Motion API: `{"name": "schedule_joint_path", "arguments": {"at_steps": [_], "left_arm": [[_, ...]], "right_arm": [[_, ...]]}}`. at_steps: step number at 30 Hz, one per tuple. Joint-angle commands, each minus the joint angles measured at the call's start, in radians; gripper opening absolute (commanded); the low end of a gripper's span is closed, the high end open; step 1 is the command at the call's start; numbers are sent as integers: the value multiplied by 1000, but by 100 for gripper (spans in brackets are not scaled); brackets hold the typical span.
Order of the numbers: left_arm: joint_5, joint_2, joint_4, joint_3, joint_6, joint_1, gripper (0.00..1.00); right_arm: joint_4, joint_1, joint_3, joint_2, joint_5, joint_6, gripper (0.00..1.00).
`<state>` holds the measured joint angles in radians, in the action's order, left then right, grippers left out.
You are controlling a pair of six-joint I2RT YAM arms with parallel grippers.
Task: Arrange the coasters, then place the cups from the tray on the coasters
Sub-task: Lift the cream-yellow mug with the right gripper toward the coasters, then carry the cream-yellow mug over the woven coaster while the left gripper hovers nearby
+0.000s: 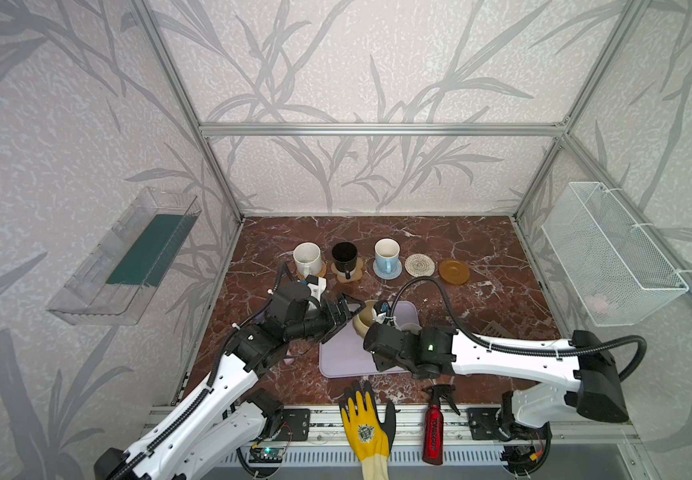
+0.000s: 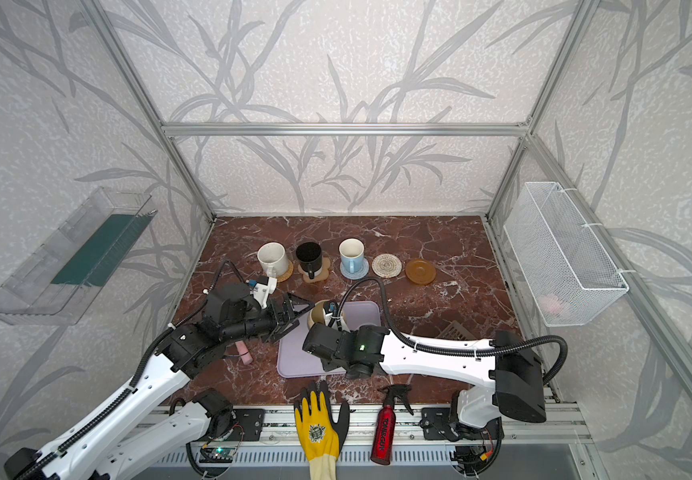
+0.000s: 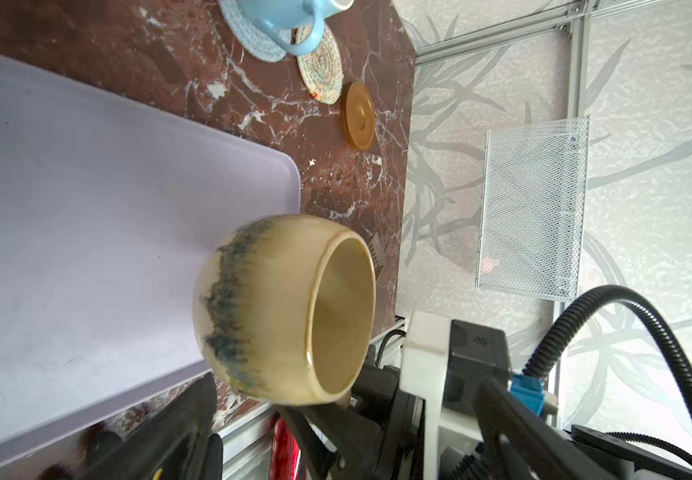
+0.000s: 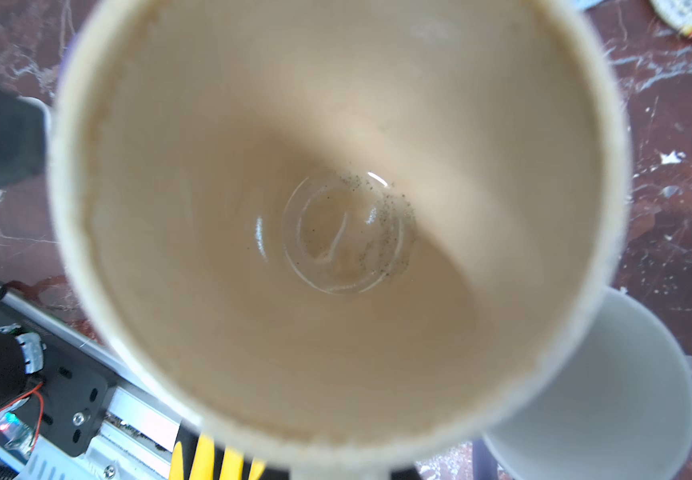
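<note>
The beige-yellow mug (image 1: 361,323) is held, mouth upward, over the lavender tray (image 1: 344,357), which lies near the middle of the marble table (image 1: 481,257). It is pinched at its near side by the right gripper (image 3: 336,411), whose wrist view is filled almost entirely by the mug's inside. Whether the mug's base is clear of the tray cannot be told. The left gripper (image 1: 345,319) is seen just left of the mug with its jaws spread wide and nothing between them. A pale mug (image 4: 606,395) stands on the tray just right of the held one and is largely hidden by the right arm in both top views. Along the far side a row is laid out from left to right: the white speckled mug (image 1: 307,258) on the orange rattan coaster (image 2: 288,271), the black mug (image 1: 344,257) on the paw-shaped coaster (image 1: 360,270), the light blue mug (image 1: 387,254) on the grey-blue coaster (image 1: 394,272), then the cream spiral coaster (image 1: 419,265) and the amber disc (image 1: 453,271), both bare.
</note>
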<state>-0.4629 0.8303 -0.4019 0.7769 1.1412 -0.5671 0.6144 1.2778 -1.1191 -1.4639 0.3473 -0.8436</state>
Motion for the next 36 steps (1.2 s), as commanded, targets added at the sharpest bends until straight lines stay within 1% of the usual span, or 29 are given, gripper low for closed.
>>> {"name": "schedule_joint_path", "arguments": {"at_steps": [1,5,7,9,14,15,21,23,25,28,33,36], "left_arm": [[40,23,17,66,-26,4,99],[54,54,35,95,-35,3,99],[21,85,69,111,-43,4,98],[4,121,68,148,-63,4,99],[51,170,74,204,-88,3,99],[50,184,79,213,-90,4,99],[-17,307,165,266,-107,4,98],[-20,348,138,308,-142,4,99],[17,377,90,347,-175,3,99],[46,419,83,374,-194,4,99],[8,505,150,403,-195,4,99],[-1,561,145,435,-208,5,99]], "right_arm": [[-48,-32,-15,65,26,55,0],[-41,-92,-15,104,-21,104,0],[-32,-121,-11,128,-29,121,0],[-23,-158,-2,151,-46,132,0],[4,-248,8,197,-93,175,0],[10,-289,7,204,-99,185,0],[4,-427,16,238,-166,258,0],[12,-471,5,234,-182,281,0],[17,-512,-8,221,-200,300,0],[14,-561,-26,190,-223,322,0],[1,-621,-64,116,-246,346,0],[-24,-652,-72,82,-261,350,0]]}}
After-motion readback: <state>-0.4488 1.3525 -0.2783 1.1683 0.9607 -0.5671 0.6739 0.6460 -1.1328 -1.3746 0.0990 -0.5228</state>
